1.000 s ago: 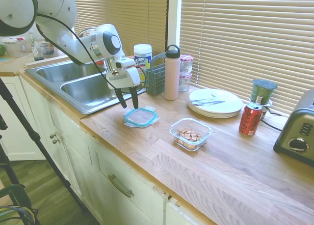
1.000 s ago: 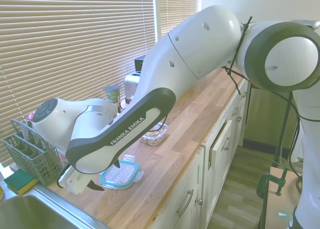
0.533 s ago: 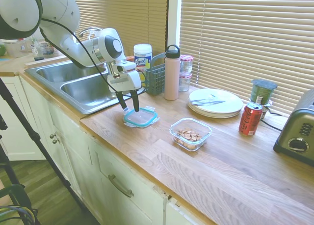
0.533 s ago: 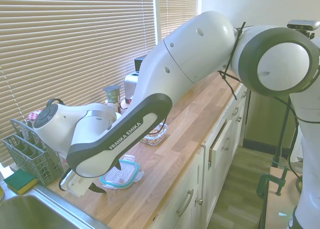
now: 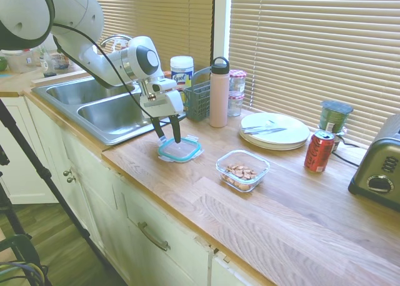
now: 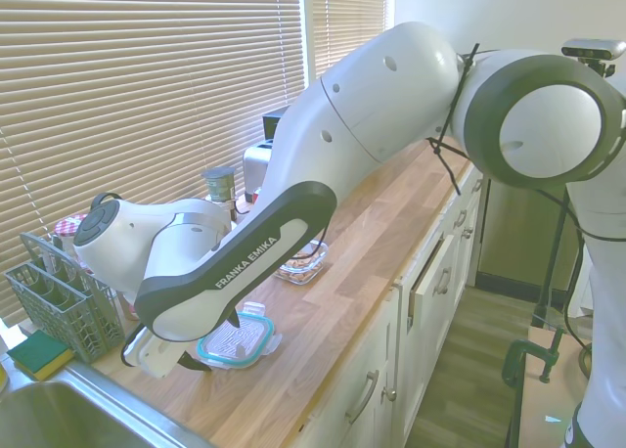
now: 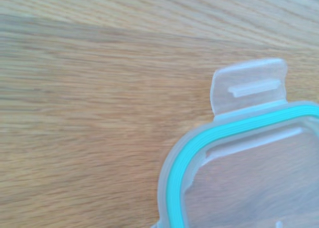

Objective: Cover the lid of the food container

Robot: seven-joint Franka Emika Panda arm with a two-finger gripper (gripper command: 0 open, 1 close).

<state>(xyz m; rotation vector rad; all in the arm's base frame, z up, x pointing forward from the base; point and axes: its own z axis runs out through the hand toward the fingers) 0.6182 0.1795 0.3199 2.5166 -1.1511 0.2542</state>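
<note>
first exterior view: one lid (image 5: 179,149), one food container (image 5: 242,170), tool (image 5: 167,138) fingers spread over the lid's rim.

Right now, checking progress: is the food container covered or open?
Open: the food container shows nuts, while the lid lies flat on the counter.

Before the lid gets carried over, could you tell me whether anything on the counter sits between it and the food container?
Nothing visible does. The lid lies flat on the wooden counter under the open gripper, and the stretch of counter between it and the food container is bare. The plate and bottle stand further back.
</note>
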